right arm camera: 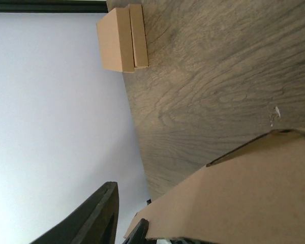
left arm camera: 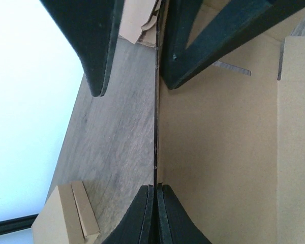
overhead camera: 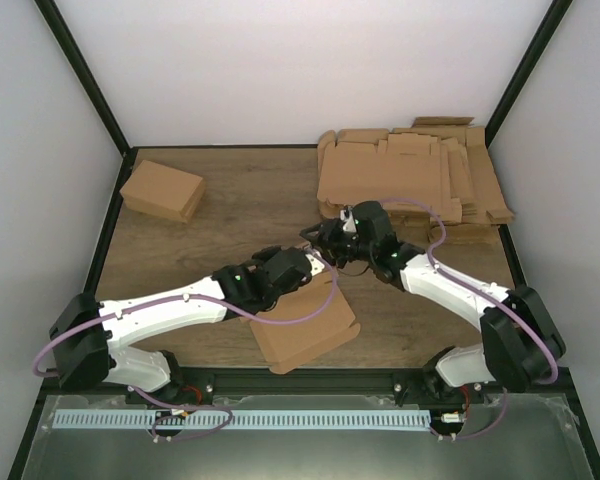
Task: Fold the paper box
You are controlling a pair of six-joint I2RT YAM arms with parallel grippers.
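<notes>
The paper box (overhead camera: pixel 310 325) is a brown die-cut sheet lying near the table's front middle, partly under my left arm, with one side flap raised. My left gripper (overhead camera: pixel 318 262) is shut on the edge of that upright flap; the left wrist view shows the fingers (left arm camera: pixel 142 218) pinching the thin cardboard wall (left arm camera: pixel 218 142). My right gripper (overhead camera: pixel 325 240) is open just behind it. Its two dark fingers (left arm camera: pixel 96 46) stand wide apart on either side of the same flap. In the right wrist view the flap (right arm camera: pixel 254 193) covers one finger of my right gripper (right arm camera: pixel 126 208).
A thick pile of flat brown blanks (overhead camera: pixel 410 175) lies at the back right. A finished brown box (overhead camera: pixel 162 190) stands at the back left and also shows in the right wrist view (right arm camera: pixel 122 38). The wooden table (overhead camera: pixel 240 200) has white walls around it.
</notes>
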